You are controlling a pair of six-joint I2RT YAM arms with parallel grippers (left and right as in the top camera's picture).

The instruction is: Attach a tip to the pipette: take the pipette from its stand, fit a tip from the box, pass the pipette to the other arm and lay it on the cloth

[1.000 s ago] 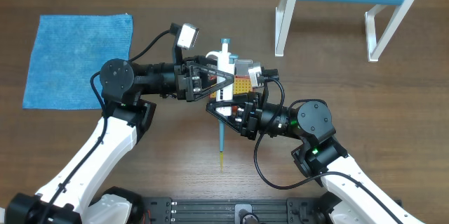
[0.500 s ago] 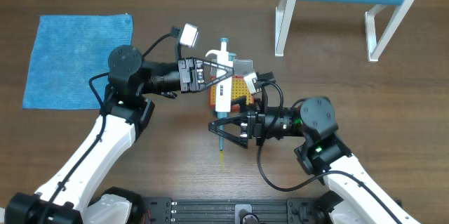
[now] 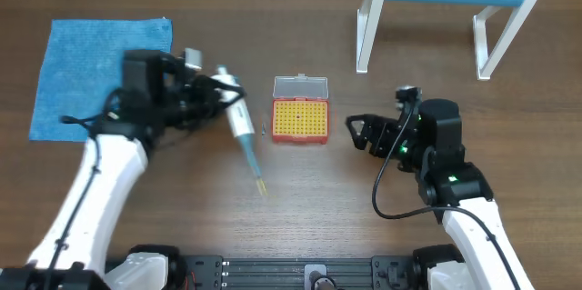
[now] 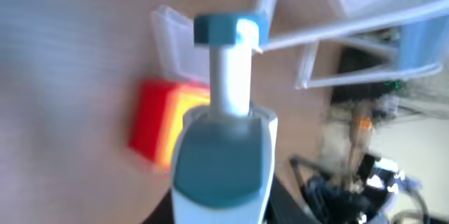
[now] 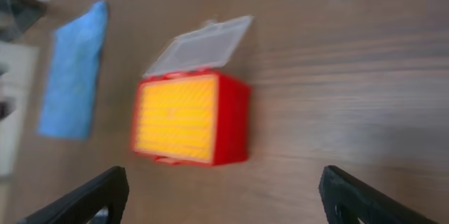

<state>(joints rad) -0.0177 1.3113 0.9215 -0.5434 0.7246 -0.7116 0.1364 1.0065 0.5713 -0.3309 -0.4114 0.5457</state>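
Observation:
My left gripper is shut on the white and teal pipette, held left of the tip box with its yellow tip pointing toward the table's front. The pipette's body and plunger rise close in front of the left wrist camera. The red tip box with yellow tips stands at the table's middle, its clear lid open. My right gripper is open just right of the box, holding nothing. The blue cloth lies flat at the far left.
The white and blue pipette stand is at the back right, also in the left wrist view as the stand. Bare wooden table lies between the box and the cloth.
The right gripper has let go of the pipette and pulled back to the right of the box. The left arm has swung left toward the cloth with the pipette in its grip.

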